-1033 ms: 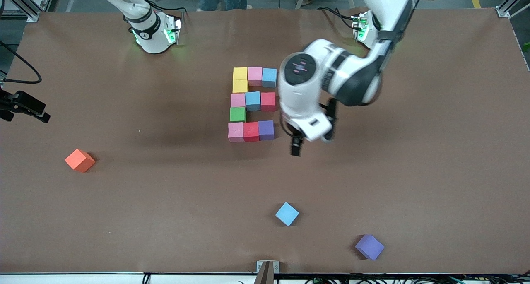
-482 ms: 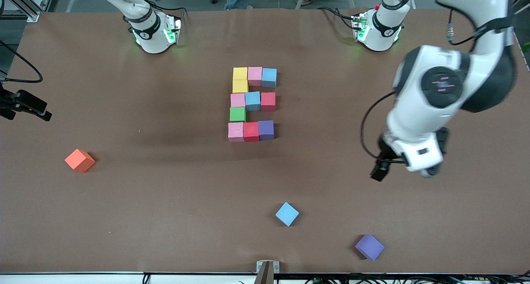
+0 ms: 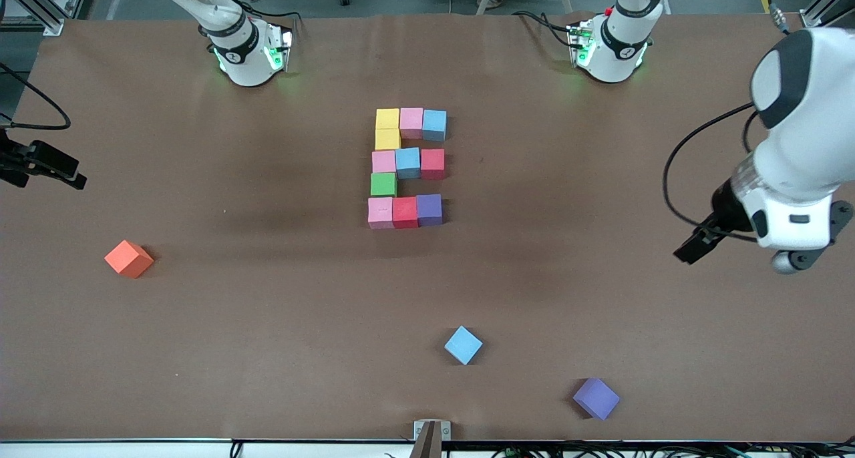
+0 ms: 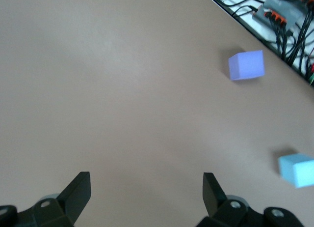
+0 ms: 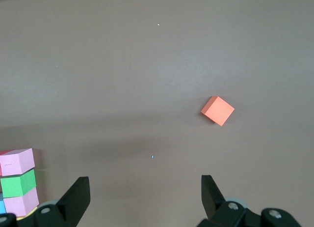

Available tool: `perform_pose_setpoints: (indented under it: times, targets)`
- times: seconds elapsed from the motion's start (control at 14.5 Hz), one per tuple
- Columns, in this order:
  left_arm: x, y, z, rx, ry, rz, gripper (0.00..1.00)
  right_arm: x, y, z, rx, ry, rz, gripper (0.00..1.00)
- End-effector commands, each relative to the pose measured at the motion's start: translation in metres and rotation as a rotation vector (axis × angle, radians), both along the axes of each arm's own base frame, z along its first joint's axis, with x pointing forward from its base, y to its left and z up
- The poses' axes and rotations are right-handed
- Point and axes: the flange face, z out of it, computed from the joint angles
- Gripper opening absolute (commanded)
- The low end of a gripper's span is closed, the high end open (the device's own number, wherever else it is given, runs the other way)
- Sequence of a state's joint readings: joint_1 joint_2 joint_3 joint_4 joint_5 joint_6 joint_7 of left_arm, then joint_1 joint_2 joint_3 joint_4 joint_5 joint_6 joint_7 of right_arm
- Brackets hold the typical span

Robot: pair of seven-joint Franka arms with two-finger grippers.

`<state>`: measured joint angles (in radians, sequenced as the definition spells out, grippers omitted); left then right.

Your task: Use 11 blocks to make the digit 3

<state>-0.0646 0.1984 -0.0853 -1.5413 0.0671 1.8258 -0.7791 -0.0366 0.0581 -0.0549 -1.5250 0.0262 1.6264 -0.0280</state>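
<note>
Left gripper: fingers spread wide apart, nothing between them, up in the air over bare desk at the left arm's end. Its wrist view shows a loose purple cube and a loose light blue cube lying ahead on the desk, well apart from each other.

Right gripper: fingers also wide apart, empty, over bare desk at the right arm's end; only a dark part of it shows at the edge of the front view. The right arm waits. Its wrist view shows the orange cube alone on the desk and a pink block, green block and another pink one stacked along the frame edge.

Digit 3 sits mid-desk, between the two arm bases and nearer the front camera than them. Eleven blocks touching: yellow, pink, light blue in the row nearest the bases; a yellow link; pink, light blue, red in the middle row; a green link; pink, red, purple in the row nearest the camera. Both links sit on the right arm's side.

Loose cubes in the front view: orange toward the right arm's end, light blue and purple nearer the camera than the digit, purple closest to the desk edge.
</note>
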Motion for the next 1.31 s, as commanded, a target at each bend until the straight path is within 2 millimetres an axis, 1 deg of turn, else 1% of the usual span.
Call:
perform_pose_setpoints:
  times: [0.0, 0.07, 0.14, 0.28, 0.34, 0.41, 0.55, 0.62, 0.76, 0.89, 1.03, 1.1, 1.24]
  targets:
    - [-0.037, 0.028, 0.012, 0.010, -0.005, -0.155, 1.00, -0.004, -0.001, 0.005, -0.009, -0.004, 0.005, 1.00]
    - [-0.043, 0.040, 0.016, 0.021, -0.005, -0.225, 1.00, -0.004, -0.001, 0.005, -0.009, -0.004, 0.005, 1.00]
    - [-0.050, 0.047, 0.020, 0.026, -0.007, -0.291, 1.00, -0.004, -0.001, 0.005, -0.009, -0.004, 0.005, 1.00]
    - [-0.064, 0.052, 0.029, 0.045, -0.011, -0.456, 1.00, -0.004, -0.001, 0.005, -0.009, -0.005, 0.005, 1.00]
    - [-0.069, 0.056, 0.033, 0.049, -0.016, -0.467, 1.00, -0.004, -0.001, 0.005, -0.009, -0.005, 0.005, 1.00]
    - [-0.075, 0.055, 0.035, 0.051, -0.017, -0.470, 1.00, -0.004, -0.001, 0.005, -0.009, -0.005, 0.005, 1.00]
    - [-0.086, 0.049, 0.046, 0.057, -0.030, -0.480, 1.00, -0.004, -0.001, 0.005, -0.009, -0.007, 0.004, 1.00]
    - [-0.086, 0.041, 0.049, 0.061, -0.038, -0.495, 1.00, -0.004, -0.001, 0.005, -0.008, -0.007, 0.004, 1.00]
    - [-0.087, 0.034, 0.056, 0.063, -0.052, -0.506, 1.00, -0.004, -0.001, 0.007, -0.008, -0.008, 0.004, 1.00]
    - [-0.089, 0.029, 0.056, 0.031, -0.048, -0.520, 1.00, -0.004, -0.001, 0.007, -0.008, -0.010, 0.005, 1.00]
    - [-0.093, 0.031, 0.065, 0.007, -0.006, -0.527, 1.00, -0.004, -0.001, 0.009, -0.007, -0.011, 0.004, 1.00]
    - [-0.091, 0.033, 0.076, 0.007, 0.001, -0.554, 1.00, -0.004, -0.001, 0.009, -0.007, -0.011, 0.004, 1.00]
    - [-0.078, 0.036, 0.083, 0.001, 0.009, -0.577, 1.00, -0.004, -0.001, 0.009, -0.007, -0.011, 0.005, 1.00]
